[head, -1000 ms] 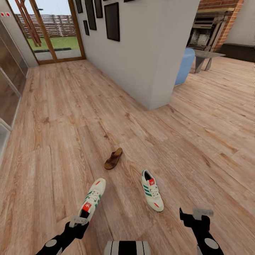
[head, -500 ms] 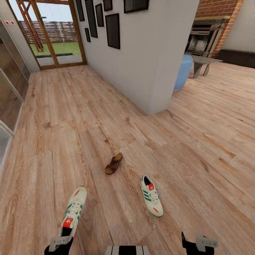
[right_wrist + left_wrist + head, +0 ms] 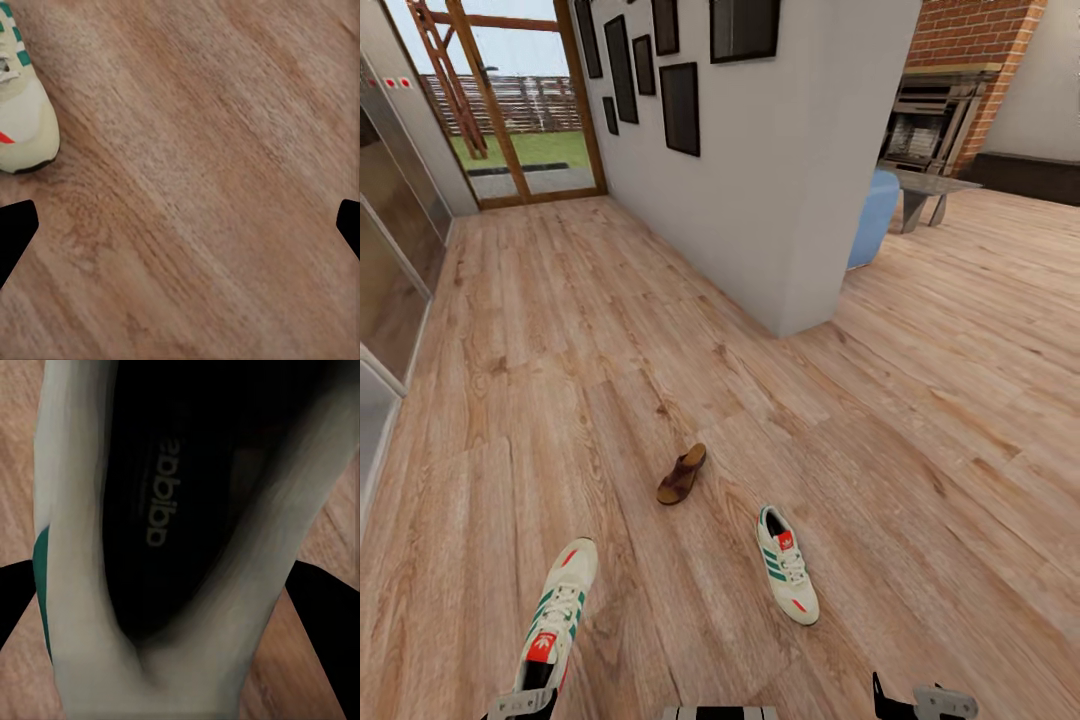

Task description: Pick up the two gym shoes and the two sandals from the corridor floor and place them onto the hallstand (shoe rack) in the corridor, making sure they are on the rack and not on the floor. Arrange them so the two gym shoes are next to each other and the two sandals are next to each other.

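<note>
One gym shoe (image 3: 558,615), white with green stripes and a red-orange tongue patch, hangs low at the near left, with my left gripper (image 3: 520,703) shut on its heel. The left wrist view looks into that gym shoe's dark insole (image 3: 161,495), with black fingers (image 3: 15,600) on either side. The other gym shoe (image 3: 788,565) lies on the corridor floor (image 3: 560,400); its toe (image 3: 19,112) shows in the right wrist view. My right gripper (image 3: 920,698) hovers open over bare planks beside it. One dark-brown sandal (image 3: 681,475) lies further ahead. The second sandal and the hallstand are out of view.
A white wall corner (image 3: 800,250) with dark picture frames (image 3: 680,105) juts in ahead on the right. Glass doors (image 3: 525,110) close the corridor's far end, and glass panels (image 3: 385,290) line the left. A blue chair (image 3: 875,215) and a brick fireplace (image 3: 950,100) stand beyond the corner.
My left gripper has drawn the held gym shoe leftward and closer to me. The right gripper has sunk toward the picture's lower edge. The view has tilted up slightly.
</note>
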Motion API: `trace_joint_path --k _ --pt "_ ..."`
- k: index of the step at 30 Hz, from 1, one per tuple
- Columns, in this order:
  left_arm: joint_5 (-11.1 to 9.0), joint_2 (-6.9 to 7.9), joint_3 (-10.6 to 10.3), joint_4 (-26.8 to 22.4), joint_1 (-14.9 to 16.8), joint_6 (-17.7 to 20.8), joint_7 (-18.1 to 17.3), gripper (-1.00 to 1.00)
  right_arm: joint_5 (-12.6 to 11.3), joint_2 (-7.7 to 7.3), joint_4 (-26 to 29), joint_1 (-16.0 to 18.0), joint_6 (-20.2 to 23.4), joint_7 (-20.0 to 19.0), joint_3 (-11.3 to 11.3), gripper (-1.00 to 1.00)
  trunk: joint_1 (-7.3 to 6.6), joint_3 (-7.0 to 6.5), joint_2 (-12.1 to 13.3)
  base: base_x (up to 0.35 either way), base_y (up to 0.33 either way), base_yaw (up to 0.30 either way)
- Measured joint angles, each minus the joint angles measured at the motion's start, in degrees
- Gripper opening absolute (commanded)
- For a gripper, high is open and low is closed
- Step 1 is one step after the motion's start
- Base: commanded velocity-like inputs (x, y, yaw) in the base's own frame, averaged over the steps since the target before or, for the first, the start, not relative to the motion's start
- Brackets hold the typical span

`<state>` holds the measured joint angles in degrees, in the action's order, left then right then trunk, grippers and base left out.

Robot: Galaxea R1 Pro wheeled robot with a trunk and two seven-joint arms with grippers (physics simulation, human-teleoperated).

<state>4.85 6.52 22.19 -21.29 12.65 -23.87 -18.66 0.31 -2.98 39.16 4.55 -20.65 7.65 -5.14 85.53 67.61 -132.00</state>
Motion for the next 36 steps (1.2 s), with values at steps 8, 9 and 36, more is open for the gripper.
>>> trace_joint_path --k 8,9,36 --pt "0.0 -0.04 0.0 -0.1 0.0 0.0 -0.1 -1.00 0.0 0.00 -0.6 0.0 0.0 0.0 0.0 1.00 0.00 -0.72 0.0 0.000 0.000 0.000" --pt "0.0 -0.05 0.0 -0.1 0.0 0.0 -0.2 -1.00 0.0 0.00 -0.6 0.0 0.0 0.0 0.0 1.00 0.00 -0.81 0.0 0.000 0.000 0.000" --pt "-0.1 -0.17 0.0 -0.1 -0.1 -0.1 -0.4 -1.00 0.0 0.04 -0.6 0.0 0.0 0.0 0.0 1.00 0.02 -3.24 0.0 -0.055 -0.038 0.000"
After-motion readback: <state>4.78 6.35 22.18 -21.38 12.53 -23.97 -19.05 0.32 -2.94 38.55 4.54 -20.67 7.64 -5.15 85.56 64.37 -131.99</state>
